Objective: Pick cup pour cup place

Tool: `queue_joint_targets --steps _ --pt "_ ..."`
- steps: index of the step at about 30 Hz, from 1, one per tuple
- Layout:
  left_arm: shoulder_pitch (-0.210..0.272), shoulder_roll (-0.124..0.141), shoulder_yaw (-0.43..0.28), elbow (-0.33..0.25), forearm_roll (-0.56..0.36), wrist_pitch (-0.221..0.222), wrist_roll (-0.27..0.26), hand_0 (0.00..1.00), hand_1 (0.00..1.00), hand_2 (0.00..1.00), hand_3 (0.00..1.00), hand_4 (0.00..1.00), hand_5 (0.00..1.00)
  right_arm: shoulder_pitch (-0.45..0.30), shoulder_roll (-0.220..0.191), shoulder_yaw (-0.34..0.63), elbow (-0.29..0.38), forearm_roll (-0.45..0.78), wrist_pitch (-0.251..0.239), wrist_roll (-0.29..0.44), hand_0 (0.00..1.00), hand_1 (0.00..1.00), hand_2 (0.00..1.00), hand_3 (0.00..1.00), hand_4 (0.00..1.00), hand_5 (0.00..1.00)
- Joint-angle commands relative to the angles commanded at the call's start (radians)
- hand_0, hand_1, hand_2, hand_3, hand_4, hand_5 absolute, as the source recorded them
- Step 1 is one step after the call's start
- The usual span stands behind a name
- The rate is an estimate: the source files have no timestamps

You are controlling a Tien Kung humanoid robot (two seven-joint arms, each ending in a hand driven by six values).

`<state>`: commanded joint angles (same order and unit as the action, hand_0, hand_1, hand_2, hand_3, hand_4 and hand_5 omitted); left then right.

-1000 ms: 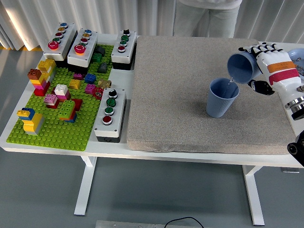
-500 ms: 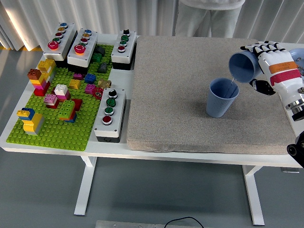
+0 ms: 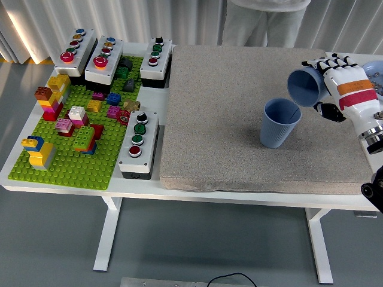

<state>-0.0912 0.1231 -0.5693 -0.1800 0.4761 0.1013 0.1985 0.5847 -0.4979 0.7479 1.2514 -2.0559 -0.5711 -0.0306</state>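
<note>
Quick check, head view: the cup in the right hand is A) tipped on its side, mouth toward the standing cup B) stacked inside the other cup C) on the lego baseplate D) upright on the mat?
A: the right hand holds the blue cup tipped sideways in the air, its mouth toward the standing cup on the grey mat.

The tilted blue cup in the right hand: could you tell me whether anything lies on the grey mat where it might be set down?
Only the upright blue ribbed cup stands on the grey mat; nothing else visible blocks the tilted blue cup in the right hand.
</note>
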Motion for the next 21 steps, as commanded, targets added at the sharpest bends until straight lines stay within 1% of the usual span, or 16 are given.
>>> queue_joint_targets --steps 8,12,15,18,19,21 --pt "-0.001 0.000 -0.001 0.000 0.000 0.000 0.000 0.733 0.778 0.824 0.678 0.509 0.948 -0.004 0.001 0.008 0.008 0.012 0.008 -0.006 0.889 0.685 0.543 0.556 0.650 0.011" --pt "-0.001 0.000 -0.001 0.000 0.000 0.000 0.000 0.732 0.778 0.824 0.678 0.509 0.947 -0.010 0.006 0.020 0.010 0.054 0.032 -0.009 0.889 0.686 0.543 0.554 0.648 0.013" --pt "-0.001 -0.001 -0.005 0.000 0.002 0.000 0.000 0.732 0.778 0.824 0.678 0.509 0.947 -0.013 0.012 0.033 0.012 0.132 0.057 -0.004 0.889 0.686 0.543 0.554 0.648 0.013" --pt "-0.001 -0.001 -0.007 0.000 0.003 0.000 0.000 0.732 0.776 0.823 0.679 0.508 0.947 -0.015 0.019 0.057 0.007 0.247 0.084 0.011 0.879 0.684 0.544 0.554 0.647 0.012" --pt "-0.001 -0.002 -0.008 0.000 0.004 0.000 0.001 0.732 0.776 0.823 0.679 0.508 0.947 -0.016 0.022 0.071 0.004 0.286 0.103 0.018 0.879 0.684 0.544 0.554 0.647 0.012" --pt "-0.001 -0.002 -0.007 0.000 0.003 0.000 0.000 0.732 0.776 0.823 0.679 0.508 0.947 -0.017 0.024 0.091 0.001 0.370 0.125 0.024 0.879 0.684 0.544 0.554 0.647 0.012"
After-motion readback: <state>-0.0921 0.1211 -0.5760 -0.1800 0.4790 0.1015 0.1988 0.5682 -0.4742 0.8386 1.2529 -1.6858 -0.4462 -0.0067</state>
